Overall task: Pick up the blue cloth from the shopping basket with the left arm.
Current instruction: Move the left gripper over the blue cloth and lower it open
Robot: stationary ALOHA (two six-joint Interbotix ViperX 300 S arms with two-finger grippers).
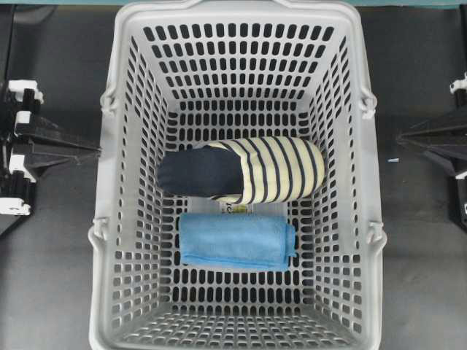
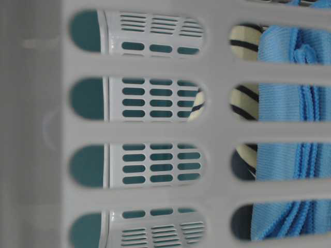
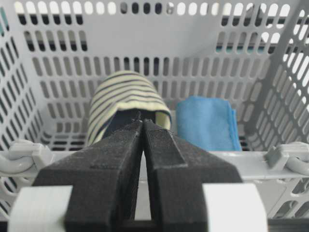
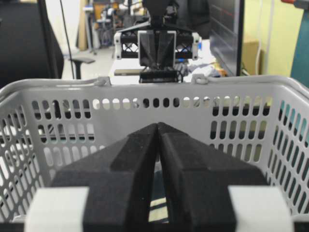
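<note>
Dark tabletop (image 1: pixel 58 240) under large light-grey slotted plastic shopping basket (image 1: pixel 117 182) | sky-blue folded terry cloth (image 1: pixel 235 240) on its floor, beside cream-and-navy striped fabric roll (image 1: pixel 248 169) | my left claw (image 3: pixel 143 126) pinched closed, outside rim | risk: snagging roll or rim.

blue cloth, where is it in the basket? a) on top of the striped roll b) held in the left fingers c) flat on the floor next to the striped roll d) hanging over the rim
c, the blue cloth lies flat on the floor of the shopping basket beside the striped roll, and the left gripper is shut and empty outside the rim.
</note>
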